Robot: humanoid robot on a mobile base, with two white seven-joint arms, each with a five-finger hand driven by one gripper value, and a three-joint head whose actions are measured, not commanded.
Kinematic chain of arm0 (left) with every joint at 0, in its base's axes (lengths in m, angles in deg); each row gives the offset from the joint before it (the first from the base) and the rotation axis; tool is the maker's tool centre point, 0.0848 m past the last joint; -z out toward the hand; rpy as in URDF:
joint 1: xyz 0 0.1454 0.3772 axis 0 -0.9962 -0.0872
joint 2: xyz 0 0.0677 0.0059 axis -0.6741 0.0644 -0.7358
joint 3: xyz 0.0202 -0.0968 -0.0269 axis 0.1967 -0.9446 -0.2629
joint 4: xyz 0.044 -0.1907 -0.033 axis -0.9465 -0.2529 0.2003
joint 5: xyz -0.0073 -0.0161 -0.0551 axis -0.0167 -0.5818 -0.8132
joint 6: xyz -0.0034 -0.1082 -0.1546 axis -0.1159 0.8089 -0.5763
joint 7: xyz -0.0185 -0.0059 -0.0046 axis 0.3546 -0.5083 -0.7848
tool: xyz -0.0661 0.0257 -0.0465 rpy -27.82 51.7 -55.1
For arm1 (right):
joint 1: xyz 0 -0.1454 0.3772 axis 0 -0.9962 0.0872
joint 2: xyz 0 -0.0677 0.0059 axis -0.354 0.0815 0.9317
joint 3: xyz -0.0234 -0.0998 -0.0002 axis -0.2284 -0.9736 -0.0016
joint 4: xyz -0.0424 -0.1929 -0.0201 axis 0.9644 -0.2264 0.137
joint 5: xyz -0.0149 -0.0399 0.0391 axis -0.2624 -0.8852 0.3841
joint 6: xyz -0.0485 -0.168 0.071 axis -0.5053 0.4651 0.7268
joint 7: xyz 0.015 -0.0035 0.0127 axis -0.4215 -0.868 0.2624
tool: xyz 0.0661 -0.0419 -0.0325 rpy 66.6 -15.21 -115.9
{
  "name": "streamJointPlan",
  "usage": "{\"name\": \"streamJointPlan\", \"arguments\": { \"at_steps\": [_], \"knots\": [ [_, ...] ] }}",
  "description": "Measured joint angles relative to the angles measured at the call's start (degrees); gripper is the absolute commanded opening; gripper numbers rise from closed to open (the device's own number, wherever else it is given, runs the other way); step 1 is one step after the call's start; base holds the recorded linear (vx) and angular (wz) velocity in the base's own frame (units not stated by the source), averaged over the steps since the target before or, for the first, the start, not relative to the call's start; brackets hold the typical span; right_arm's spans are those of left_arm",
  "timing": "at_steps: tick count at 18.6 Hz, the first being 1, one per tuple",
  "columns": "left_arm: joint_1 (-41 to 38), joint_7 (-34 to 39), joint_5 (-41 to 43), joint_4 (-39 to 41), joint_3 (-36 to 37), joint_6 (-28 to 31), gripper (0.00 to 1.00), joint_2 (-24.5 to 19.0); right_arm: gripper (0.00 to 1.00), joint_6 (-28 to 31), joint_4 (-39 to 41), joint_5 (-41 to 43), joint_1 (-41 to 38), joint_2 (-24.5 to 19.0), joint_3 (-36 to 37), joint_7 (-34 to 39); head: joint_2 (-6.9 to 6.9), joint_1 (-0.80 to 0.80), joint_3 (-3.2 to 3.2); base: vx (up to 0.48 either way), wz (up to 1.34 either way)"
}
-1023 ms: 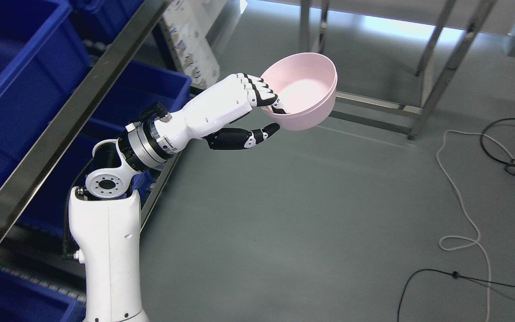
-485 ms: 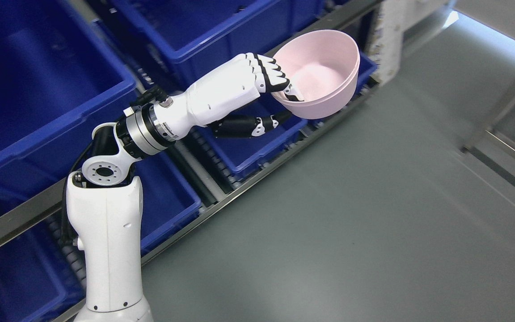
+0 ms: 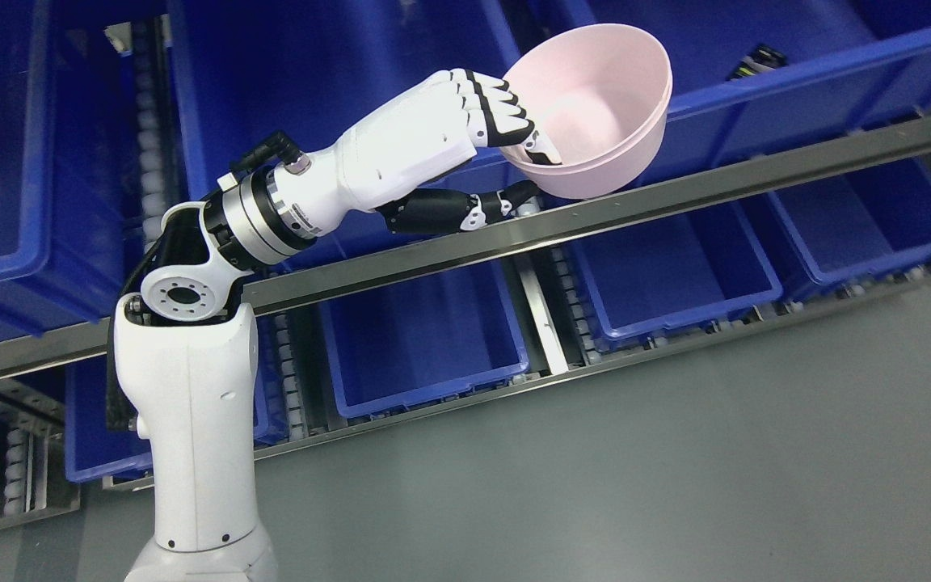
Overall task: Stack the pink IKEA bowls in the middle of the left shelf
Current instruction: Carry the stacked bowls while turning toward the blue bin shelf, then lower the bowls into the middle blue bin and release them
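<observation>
Left hand (image 3: 491, 158) clamped on the near rim of a pink bowl (image 3: 603, 105): white-and-black fingers (image 3: 506, 121) hooked over the rim into the bowl, dark thumb (image 3: 498, 207) pressed under its outer wall. Bowl held in the air, tilted, its opening facing up and toward the camera; inside looks empty. It appears to be two bowls nested, a second rim line showing along the lower right edge, but hard to be sure.

Bowl hangs in front of the upper row of blue bins (image 3: 336, 65), just above the metal shelf rail (image 3: 676, 198) that runs diagonally across the frame. Its base sits close over the rail; contact cannot be told.

Forearm runs back down-left to a silver wrist ring and a white upper arm (image 3: 191, 420) rising from the bottom edge.

Below the rail, a lower row of blue bins (image 3: 425, 335) on roller tracks, open tops. Something dark lies in the upper-right bin (image 3: 756, 61), too small to identify. Grey floor (image 3: 676, 469) fills the lower right.
</observation>
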Motion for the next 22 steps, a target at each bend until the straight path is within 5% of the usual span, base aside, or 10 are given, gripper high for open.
{"name": "streamJointPlan", "arguments": {
  "at_steps": [14,22],
  "knots": [
    [1.7,0.1,0.4,0.1,-1.3,3.0,0.03,0.0,1.00,0.0,0.0,0.0,0.0,0.0,0.0,0.2,-0.01,0.00,0.00,0.165,0.28],
    [2.4,-0.3,7.8,-7.0,-3.1,3.1,0.05,0.0,1.00,0.0,0.0,0.0,0.0,0.0,0.0,0.2,0.00,0.00,0.00,0.056,0.00]
  ]
}}
